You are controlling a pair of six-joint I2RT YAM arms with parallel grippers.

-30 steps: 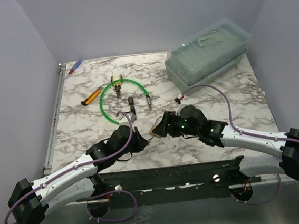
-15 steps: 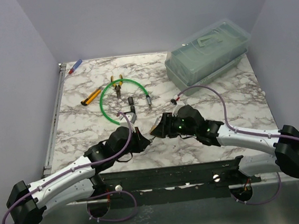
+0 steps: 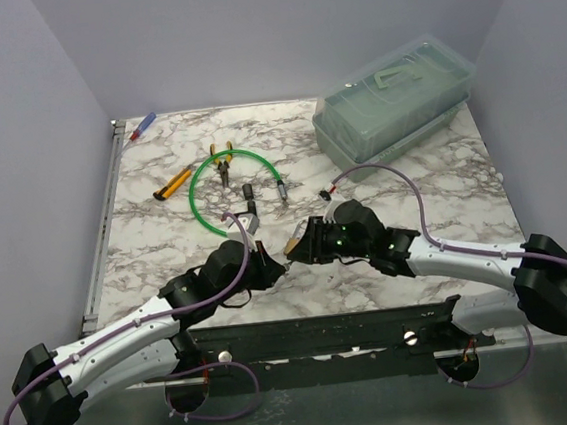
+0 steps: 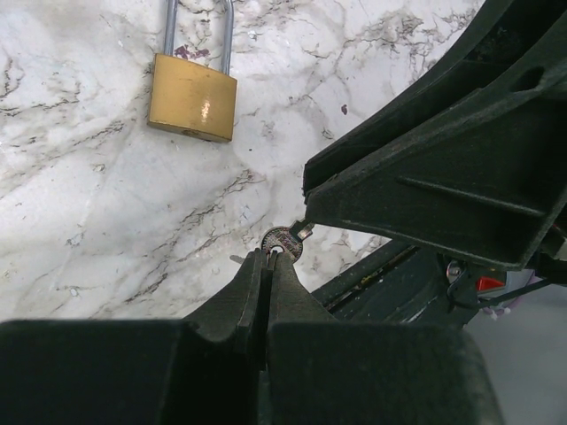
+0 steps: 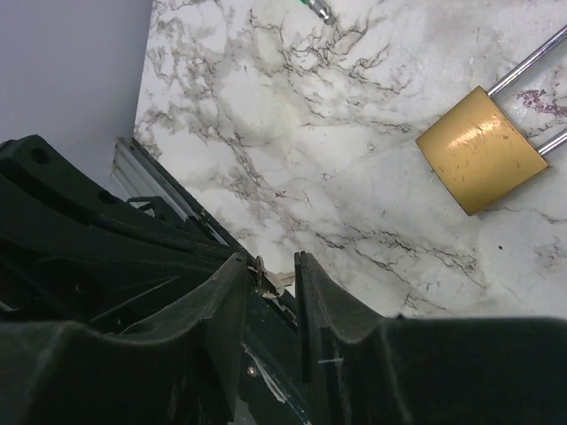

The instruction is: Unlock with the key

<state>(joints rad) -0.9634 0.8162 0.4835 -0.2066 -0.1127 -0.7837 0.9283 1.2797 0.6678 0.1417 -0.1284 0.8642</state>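
The key (image 4: pixel 283 241) is a tiny silver one, and my left gripper (image 4: pixel 267 257) is shut on its round head, well above the marble table. Its blade points into the dark fingers (image 4: pixel 425 177) of my right gripper. In the right wrist view the key (image 5: pixel 266 274) stands between the jaws of my right gripper (image 5: pixel 270 261), close to the left finger, with a gap still showing on the other side. The brass padlock (image 4: pixel 193 97) lies flat on the table beyond both grippers, also seen as the padlock (image 5: pixel 481 150) and as the padlock (image 3: pixel 292 239).
A green cable loop (image 3: pixel 231 192) lies behind the grippers with pliers (image 3: pixel 223 163) and a yellow cutter (image 3: pixel 172 184) nearby. A clear lidded box (image 3: pixel 393 96) stands at the back right. A pen (image 3: pixel 142 127) lies at the back left corner.
My right gripper has moved left to meet the left one, and its jaws have narrowed around the key. The left gripper stays shut on the key.
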